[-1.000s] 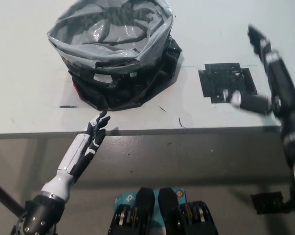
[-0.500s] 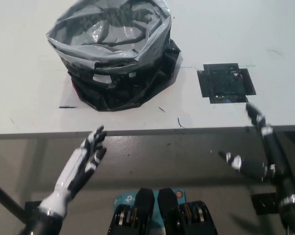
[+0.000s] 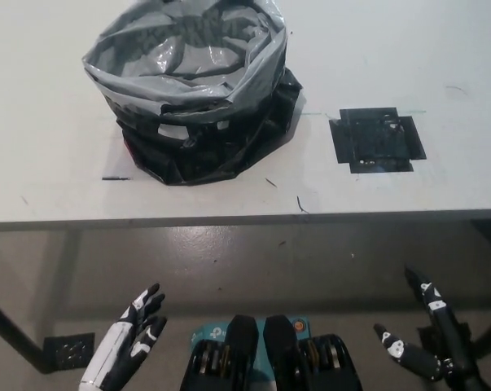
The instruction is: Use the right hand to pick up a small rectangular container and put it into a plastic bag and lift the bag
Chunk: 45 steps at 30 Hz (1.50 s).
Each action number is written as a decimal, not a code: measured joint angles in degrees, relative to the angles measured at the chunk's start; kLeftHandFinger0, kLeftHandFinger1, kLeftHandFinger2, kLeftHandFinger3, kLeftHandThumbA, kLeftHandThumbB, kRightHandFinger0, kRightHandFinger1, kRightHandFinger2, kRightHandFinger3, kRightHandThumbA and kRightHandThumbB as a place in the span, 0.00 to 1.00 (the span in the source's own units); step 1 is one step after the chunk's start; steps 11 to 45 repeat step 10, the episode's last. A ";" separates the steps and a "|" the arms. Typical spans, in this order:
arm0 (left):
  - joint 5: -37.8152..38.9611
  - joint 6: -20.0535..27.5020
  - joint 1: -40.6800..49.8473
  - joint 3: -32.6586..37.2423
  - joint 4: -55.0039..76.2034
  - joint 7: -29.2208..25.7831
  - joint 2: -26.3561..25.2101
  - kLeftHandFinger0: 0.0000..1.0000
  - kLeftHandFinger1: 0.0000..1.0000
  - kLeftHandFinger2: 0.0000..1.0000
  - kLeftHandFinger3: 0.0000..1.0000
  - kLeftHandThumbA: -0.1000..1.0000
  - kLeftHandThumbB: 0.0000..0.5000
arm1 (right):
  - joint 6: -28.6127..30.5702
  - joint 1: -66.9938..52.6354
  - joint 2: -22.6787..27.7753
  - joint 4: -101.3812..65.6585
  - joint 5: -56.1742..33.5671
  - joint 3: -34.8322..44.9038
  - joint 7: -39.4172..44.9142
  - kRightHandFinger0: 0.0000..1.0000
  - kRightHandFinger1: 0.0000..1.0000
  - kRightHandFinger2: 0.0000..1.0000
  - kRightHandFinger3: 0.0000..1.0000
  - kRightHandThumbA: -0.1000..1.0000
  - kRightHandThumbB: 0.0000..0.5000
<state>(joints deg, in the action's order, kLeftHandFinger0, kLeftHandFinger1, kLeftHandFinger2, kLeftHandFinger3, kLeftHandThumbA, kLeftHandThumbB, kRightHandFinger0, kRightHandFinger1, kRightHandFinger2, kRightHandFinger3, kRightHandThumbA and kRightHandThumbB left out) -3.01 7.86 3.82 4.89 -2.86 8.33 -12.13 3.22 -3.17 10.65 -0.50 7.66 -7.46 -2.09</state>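
- Right hand (image 3: 431, 349): black, low at the robot's right side, below the table (image 3: 440, 49) edge, fingers spread apart, holding nothing.
- Left hand (image 3: 133, 336): white, resting low on the other side, also under the table edge, fingers apart and empty.
- Black tape patch (image 3: 378, 140): flat on the tabletop, ahead of and well above the right hand, slightly towards the left-hand side of it, well out of reach from there.
- Plastic bag (image 3: 192, 90): further ahead again and across towards the left hand's side, standing open with its rim rolled down. Only grey folds visible inside. No container in view outside it.
- Likely handling of the container: not in view, but small and rectangular, so probably light and fairly stiff. Surface not seen, possibly slippery under hard fingertips.
- Best hold, as a judgement: a pinch across two opposite edges from above, thumb on one side and fingers on the other, close to the middle of the sides rather than at the corners.
- Likely handling of the bag: thin, soft film, crumpling readily and giving no support. Rolled rim is the thickest part and the soundest place to gather for a lift. Smooth film may slide through a loose hold.
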 measured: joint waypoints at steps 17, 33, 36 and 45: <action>0.17 0.50 1.40 -0.43 3.66 0.01 -0.30 1.00 1.00 1.00 1.00 0.88 0.51 | 8.31 -0.55 -1.17 1.35 1.33 -0.34 -0.11 1.00 1.00 1.00 1.00 0.76 0.45; 0.17 0.50 1.40 -0.43 3.66 0.01 -0.30 1.00 1.00 1.00 1.00 0.88 0.51 | 8.31 -0.55 -1.17 1.35 1.33 -0.34 -0.11 1.00 1.00 1.00 1.00 0.76 0.45; 0.17 0.50 1.40 -0.43 3.66 0.01 -0.30 1.00 1.00 1.00 1.00 0.88 0.51 | 8.31 -0.55 -1.17 1.35 1.33 -0.34 -0.11 1.00 1.00 1.00 1.00 0.76 0.45; 0.17 0.50 1.40 -0.43 3.66 0.01 -0.30 1.00 1.00 1.00 1.00 0.88 0.51 | 8.31 -0.55 -1.17 1.35 1.33 -0.34 -0.11 1.00 1.00 1.00 1.00 0.76 0.45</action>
